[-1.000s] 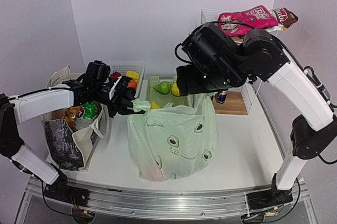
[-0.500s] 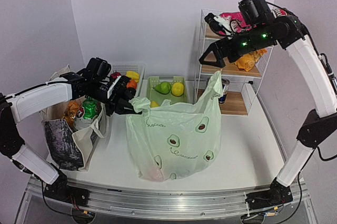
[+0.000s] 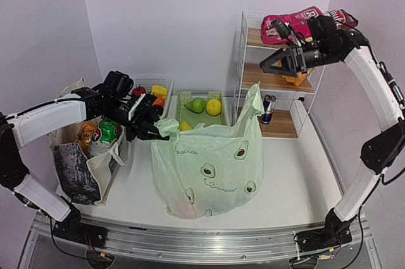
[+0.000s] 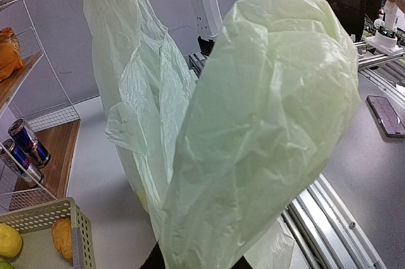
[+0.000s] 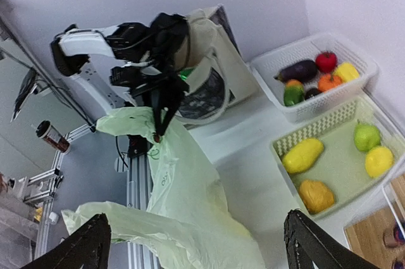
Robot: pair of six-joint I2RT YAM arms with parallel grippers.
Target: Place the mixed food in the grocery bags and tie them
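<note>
The pale-green avocado-print plastic bag (image 3: 209,168) stands mid-table. My left gripper (image 3: 158,131) is shut on its left handle, which fills the left wrist view (image 4: 266,111). The bag's right handle (image 3: 255,97) stands up free. My right gripper (image 3: 266,65) is open and empty, high up in front of the wire shelf's middle level, next to an orange snack packet (image 3: 295,78); its fingers (image 5: 95,243) are spread wide above the bag (image 5: 190,199). A drink can (image 3: 268,109) stands on the lowest shelf. The beige canvas tote (image 3: 82,161) holds green and orange packets (image 3: 106,132).
A pink snack packet (image 3: 297,21) lies on top of the wire shelf (image 3: 243,60). A white basket (image 3: 166,99) and a green basket (image 3: 183,101) of toy fruit stand at the back. A second can shows in the left wrist view (image 4: 25,143).
</note>
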